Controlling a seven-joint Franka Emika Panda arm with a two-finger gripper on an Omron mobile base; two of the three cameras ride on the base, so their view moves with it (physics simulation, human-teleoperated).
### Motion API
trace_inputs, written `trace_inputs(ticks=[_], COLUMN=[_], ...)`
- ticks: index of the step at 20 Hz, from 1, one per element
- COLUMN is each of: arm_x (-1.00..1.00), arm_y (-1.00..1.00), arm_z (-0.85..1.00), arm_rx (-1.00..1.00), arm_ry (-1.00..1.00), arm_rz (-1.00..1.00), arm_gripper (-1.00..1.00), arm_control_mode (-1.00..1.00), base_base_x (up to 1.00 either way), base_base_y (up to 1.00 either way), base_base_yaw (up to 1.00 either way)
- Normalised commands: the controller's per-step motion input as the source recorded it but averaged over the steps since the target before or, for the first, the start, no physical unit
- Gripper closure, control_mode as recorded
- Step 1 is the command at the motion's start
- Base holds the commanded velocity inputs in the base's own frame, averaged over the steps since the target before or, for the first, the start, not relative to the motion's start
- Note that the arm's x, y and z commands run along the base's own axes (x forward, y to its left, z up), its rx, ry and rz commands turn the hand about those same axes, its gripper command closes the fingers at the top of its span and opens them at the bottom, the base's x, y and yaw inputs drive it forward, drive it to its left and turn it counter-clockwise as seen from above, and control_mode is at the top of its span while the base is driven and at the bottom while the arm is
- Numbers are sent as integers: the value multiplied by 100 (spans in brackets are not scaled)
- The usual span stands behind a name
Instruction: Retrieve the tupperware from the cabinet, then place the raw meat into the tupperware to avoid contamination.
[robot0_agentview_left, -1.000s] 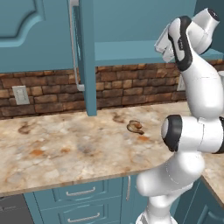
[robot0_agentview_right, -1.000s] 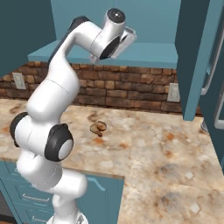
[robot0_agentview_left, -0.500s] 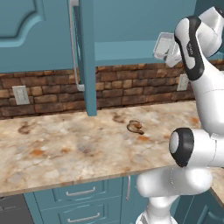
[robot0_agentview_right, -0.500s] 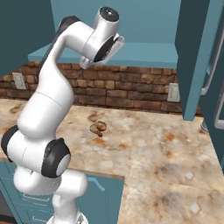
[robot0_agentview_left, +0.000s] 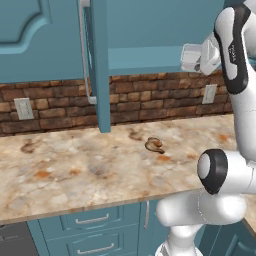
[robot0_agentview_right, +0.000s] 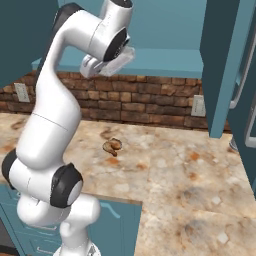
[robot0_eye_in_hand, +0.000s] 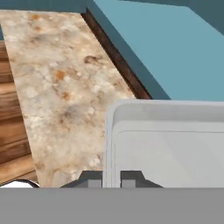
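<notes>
Whitish plastic tupperware (robot0_agentview_left: 191, 57) sits high in the upper right of the left base frame, pinched by its rim in the jaws of the gripper (robot0_agentview_left: 202, 62), level with the underside of the teal cabinet (robot0_agentview_left: 150, 30), whose door (robot0_agentview_left: 97, 65) stands open. Hand view: jaws narrow, closed on the container's near wall (robot0_eye_in_hand: 112, 144), marble surface (robot0_eye_in_hand: 65, 87) well below. Raw meat (robot0_agentview_left: 155, 145) lies on the surface (robot0_agentview_left: 75, 170) at frame centre, near the brick backsplash, well apart from the container. Judgement: retrieval step is nearly done, container clear of the cabinet. Next move calls for lowering it flat onto bare surface beside the meat, kept level, then releasing and going for the meat.
</notes>
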Motion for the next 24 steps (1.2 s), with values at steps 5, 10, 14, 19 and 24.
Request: trace_inputs(ticks=[5,10,14,19,24], arm_x=[-87,-98,-99,-100,-97], arm_y=[8,14,11,11,14], arm_z=[0,-6,-18,-23,-28], arm_rx=[0,0,0,0,0], arm_ry=[7,5,2,4,8], arm_rz=[6,6,7,8,8], arm_gripper=[100,100,100,100,100], arm_control_mode=[-100,-100,-100,-100,-100], base_base_x=[0,0,0,0,0], base_base_y=[0,0,0,0,0], base_base_yaw=[0,0,0,0,0])
